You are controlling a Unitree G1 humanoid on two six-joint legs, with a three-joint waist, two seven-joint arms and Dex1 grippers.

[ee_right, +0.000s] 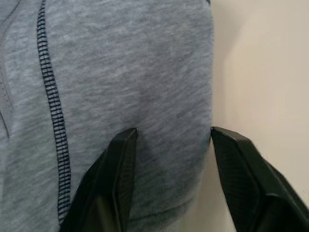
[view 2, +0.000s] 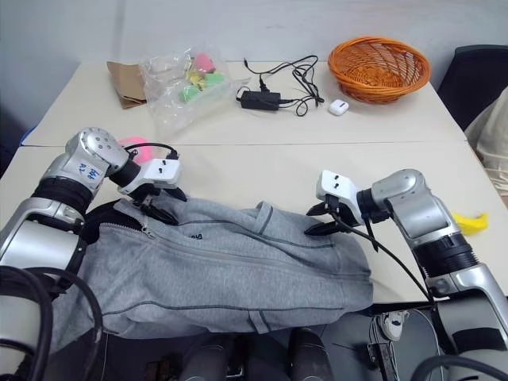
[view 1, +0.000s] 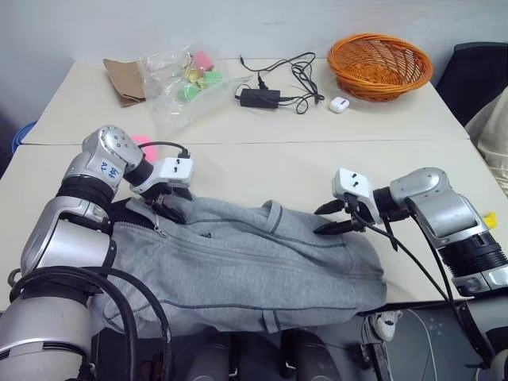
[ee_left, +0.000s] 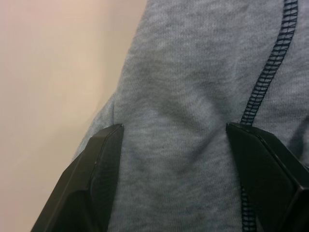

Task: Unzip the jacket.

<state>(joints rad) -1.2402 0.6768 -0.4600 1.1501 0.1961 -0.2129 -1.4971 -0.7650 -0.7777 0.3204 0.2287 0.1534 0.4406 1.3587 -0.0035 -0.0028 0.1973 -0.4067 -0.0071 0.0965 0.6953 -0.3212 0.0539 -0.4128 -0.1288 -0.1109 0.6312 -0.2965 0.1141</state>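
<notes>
Jacket point(view 1: 238, 262) lies zipped in the lower centre, on the desk point(view 1: 262, 163). Left pincer point(view 1: 164, 203) and right pincer point(view 1: 335, 217) are open, empty; first grip the jacket's far edge.

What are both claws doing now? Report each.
Left claw: open, fingers apart over the jacket, holding nothing.
Right claw: open at the jacket's edge, holding nothing.
</notes>
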